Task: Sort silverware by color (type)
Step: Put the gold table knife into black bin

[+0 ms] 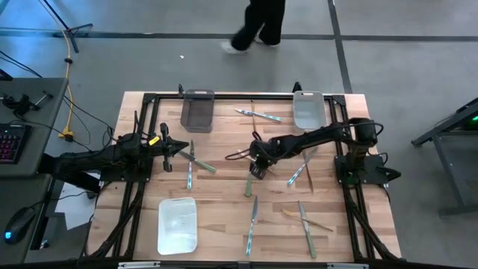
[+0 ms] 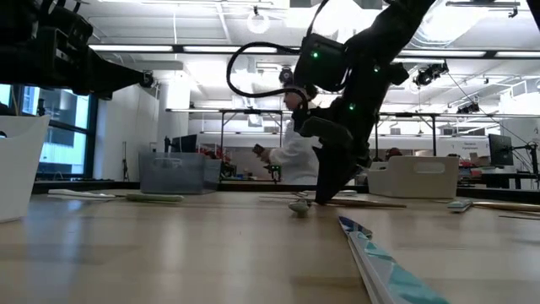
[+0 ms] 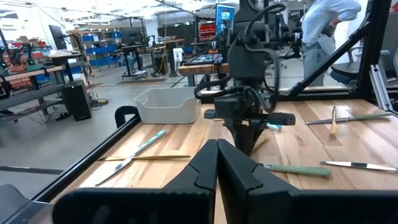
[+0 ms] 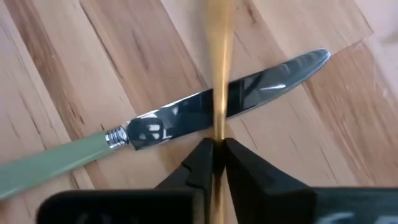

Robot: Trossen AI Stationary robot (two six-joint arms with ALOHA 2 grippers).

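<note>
Overhead, the right claw (image 1: 256, 170) sits mid-counter; only its wrist view shows it pinching a brown stick (image 4: 217, 68) lying across a green-handled knife (image 4: 186, 127). The left claw (image 3: 217, 163) is pressed together, empty.

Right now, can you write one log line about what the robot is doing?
right gripper: shut on brown utensil | lies across: green-handled knife | left gripper: shut, waiting

Glossy metal knife blade (image 4: 230, 99), matt green handle (image 4: 56, 165), wood-plank table (image 4: 81, 74).
</note>
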